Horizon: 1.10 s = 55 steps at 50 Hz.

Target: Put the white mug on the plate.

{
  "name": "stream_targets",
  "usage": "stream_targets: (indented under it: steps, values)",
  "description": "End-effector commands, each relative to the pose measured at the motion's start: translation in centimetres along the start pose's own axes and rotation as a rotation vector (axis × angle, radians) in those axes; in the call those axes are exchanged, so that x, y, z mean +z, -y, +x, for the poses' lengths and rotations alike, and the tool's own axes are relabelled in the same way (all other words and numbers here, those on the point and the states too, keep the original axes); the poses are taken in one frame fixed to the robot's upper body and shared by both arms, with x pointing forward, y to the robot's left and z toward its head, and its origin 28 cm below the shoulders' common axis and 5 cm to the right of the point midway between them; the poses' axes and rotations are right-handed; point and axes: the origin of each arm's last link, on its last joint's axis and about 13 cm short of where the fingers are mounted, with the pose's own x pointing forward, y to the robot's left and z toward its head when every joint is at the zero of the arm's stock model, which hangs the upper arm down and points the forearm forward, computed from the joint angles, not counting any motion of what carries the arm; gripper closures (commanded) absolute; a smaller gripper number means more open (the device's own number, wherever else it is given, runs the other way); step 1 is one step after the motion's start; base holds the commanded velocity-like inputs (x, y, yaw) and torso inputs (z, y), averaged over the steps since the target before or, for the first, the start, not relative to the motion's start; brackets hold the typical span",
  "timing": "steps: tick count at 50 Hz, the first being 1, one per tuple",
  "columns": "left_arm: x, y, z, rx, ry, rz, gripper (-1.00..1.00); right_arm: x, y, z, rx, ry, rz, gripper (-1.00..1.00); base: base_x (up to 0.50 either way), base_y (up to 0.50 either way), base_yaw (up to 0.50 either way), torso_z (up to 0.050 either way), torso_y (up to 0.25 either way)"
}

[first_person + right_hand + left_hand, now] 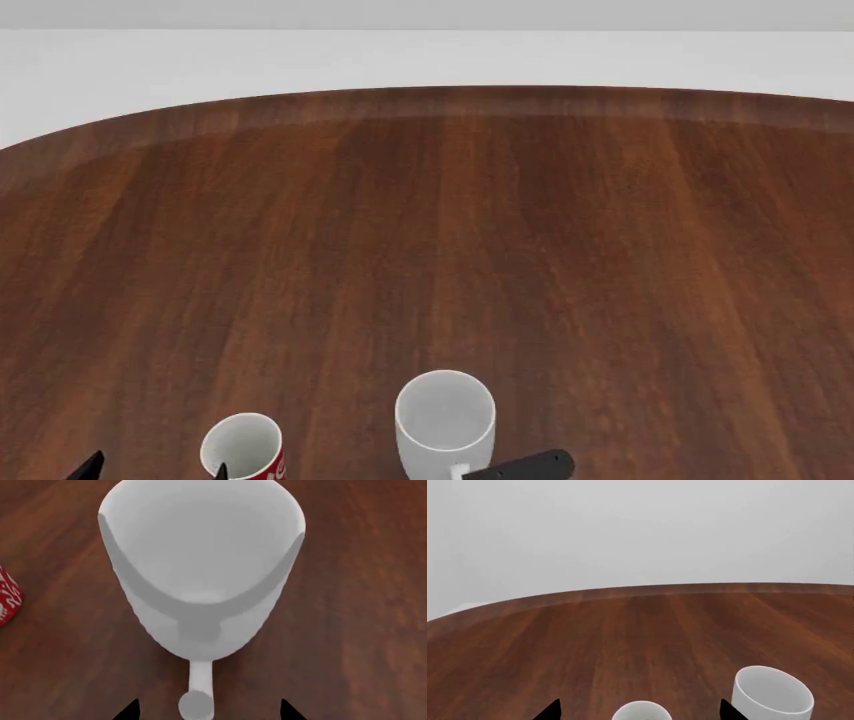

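Observation:
The white mug [445,420] stands upright on the wooden table near its front edge. In the right wrist view it [200,570] fills the frame, with its handle [197,690] pointing toward my right gripper [207,712]. That gripper is open, and the handle lies between its fingertips. The red mug [243,447] stands to the left of the white mug. My left gripper [640,712] is open, and the red mug's white rim [640,711] shows between its tips. The white mug also shows in the left wrist view [774,695]. The plate is out of view.
The brown wooden table [427,230] has a curved far edge [400,95], with pale floor beyond it. A sliver of the red mug [7,600] shows at the edge of the right wrist view. One dark right finger [527,467] shows beside the white mug.

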Motion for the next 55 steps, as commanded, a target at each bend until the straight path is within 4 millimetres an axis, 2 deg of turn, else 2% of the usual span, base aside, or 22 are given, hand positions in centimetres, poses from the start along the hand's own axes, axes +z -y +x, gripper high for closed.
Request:
stream_targets:
  steps: [1, 14, 15, 33, 50, 55]
  values:
    - [-0.1, 0.0, -0.1, -0.001, -0.003, -0.003, -1.0, 0.0, 0.0, 0.0, 0.002, -0.012, -0.008, -1.0, 0.0, 0.0, 0.0, 0.0, 0.0]
    - [-0.3, 0.1, -0.2, -0.005, -0.008, -0.007, -1.0, 0.3, 0.0, 0.1, -0.008, 0.017, -0.038, -1.0, 0.0, 0.0, 0.0, 0.0, 0.0]
    - [-0.3, 0.1, -0.2, -0.004, -0.009, -0.008, -1.0, 0.3, 0.0, 0.1, -0.001, 0.025, -0.042, 1.0, 0.0, 0.0, 0.0, 0.0, 0.0]
    - [-0.9, 0.2, -0.1, -0.008, -0.033, -0.015, -1.0, -0.1, 0.8, -0.3, -0.058, 0.097, 0.001, 1.0, 0.0, 0.0, 0.0, 0.0, 0.0]
    - [-1.1, 0.0, 0.2, -0.006, -0.037, -0.011, -1.0, 0.8, 1.2, -8.5, -0.231, 0.25, 0.055, 1.0, 0.0, 0.0, 0.0, 0.0, 0.001]
    - [-1.1, 0.0, 0.4, -0.006, -0.043, -0.009, -1.0, 0.7, 1.2, -10.3, -0.285, 0.291, 0.056, 1.0, 0.0, 0.0, 0.0, 0.0, 0.0]
